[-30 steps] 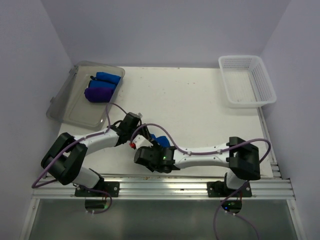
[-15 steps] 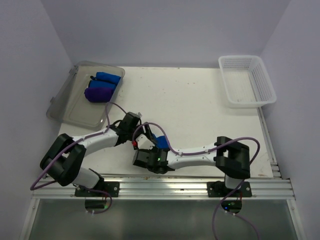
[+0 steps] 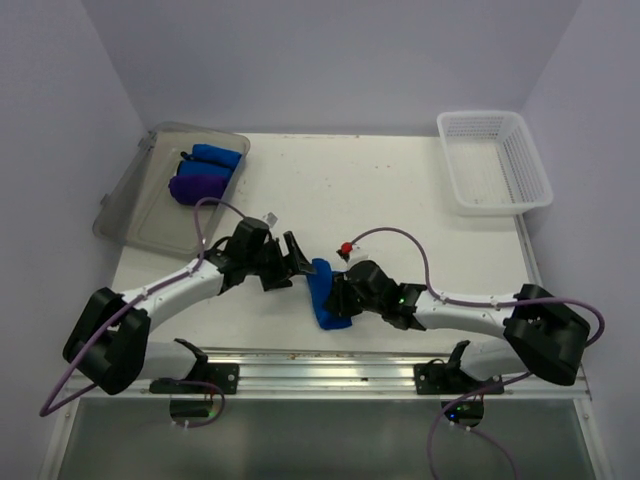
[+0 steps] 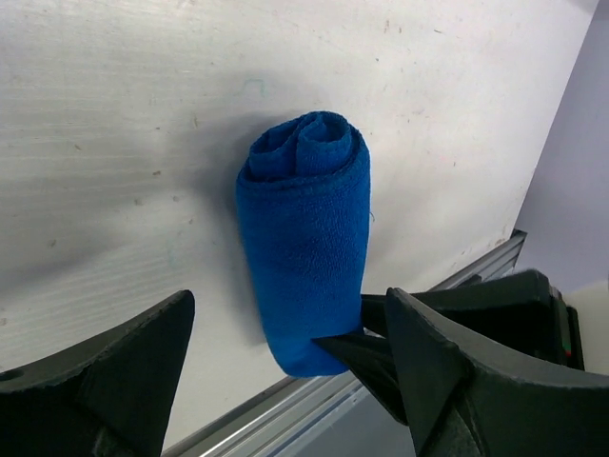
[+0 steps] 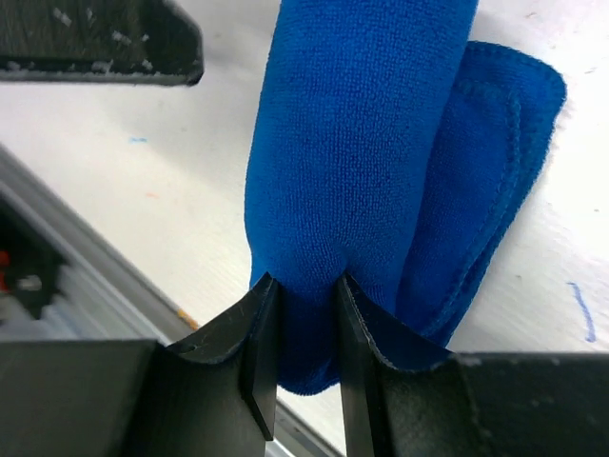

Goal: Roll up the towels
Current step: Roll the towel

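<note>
Both arms had spread apart from their earlier huddle at the front of the white surface (image 3: 400,200), uncovering the towel between them.

At far left, the clear grey plastic tray (image 3: 130,205) held finished rolls, two blue ones (image 3: 215,155) and a dark purple one (image 3: 197,188). The left hand (image 3: 297,260) had drawn back with its fingers spread wide, holding nothing, just left of the rolled royal-blue cloth towel (image 4: 304,238). That towel lay on the surface near the front edge, its spiral end facing away from the arms. The right hand (image 5: 303,286) was clamped on the near end, pinching only a narrow fold of cloth.

In the right wrist view the outer flap lay slack beside the roll. Lifting by this pinch would probably let the roll unwind. A deeper bite taking in the flap too, a slow level lift, and the left hand kept clear would likely serve better.

The white mesh basket (image 3: 495,165) stood well apart at far right.
</note>
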`<state>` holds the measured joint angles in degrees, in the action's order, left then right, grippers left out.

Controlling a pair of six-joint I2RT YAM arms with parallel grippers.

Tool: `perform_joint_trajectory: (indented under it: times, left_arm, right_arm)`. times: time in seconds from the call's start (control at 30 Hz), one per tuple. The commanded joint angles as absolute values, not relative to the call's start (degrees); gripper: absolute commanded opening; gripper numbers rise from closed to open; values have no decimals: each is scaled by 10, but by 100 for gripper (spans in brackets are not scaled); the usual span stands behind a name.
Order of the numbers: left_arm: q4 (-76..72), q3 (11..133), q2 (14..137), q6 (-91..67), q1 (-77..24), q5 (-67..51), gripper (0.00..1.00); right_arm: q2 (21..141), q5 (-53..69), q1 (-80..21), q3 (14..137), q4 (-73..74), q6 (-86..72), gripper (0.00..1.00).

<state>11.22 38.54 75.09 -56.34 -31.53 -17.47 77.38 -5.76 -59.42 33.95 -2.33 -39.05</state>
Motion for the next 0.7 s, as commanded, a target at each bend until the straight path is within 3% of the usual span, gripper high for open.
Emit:
perform_joint_trajectory:
  times: [0.0, 0.3, 0.5, 0.6, 0.67]
  left_arm:
    - [64, 369, 747, -556, -320, -208, 85]
    - [-34, 336, 809, -569, -335, -250, 80]
    - [-28, 343, 833, -563, -338, -254, 58]
    - [-7, 340, 824, -563, -338, -241, 55]
    - [27, 342, 817, -563, -338, -227, 54]
  right_arm:
    - [771, 88, -563, 285, -151, -482, 19]
    - [811, 234, -529, 255, -277, -518, 20]
    - [818, 248, -527, 286, -216, -480, 24]
    - [816, 235, -528, 321, -144, -443, 33]
    - [795, 182, -538, 359, -41, -396, 49]
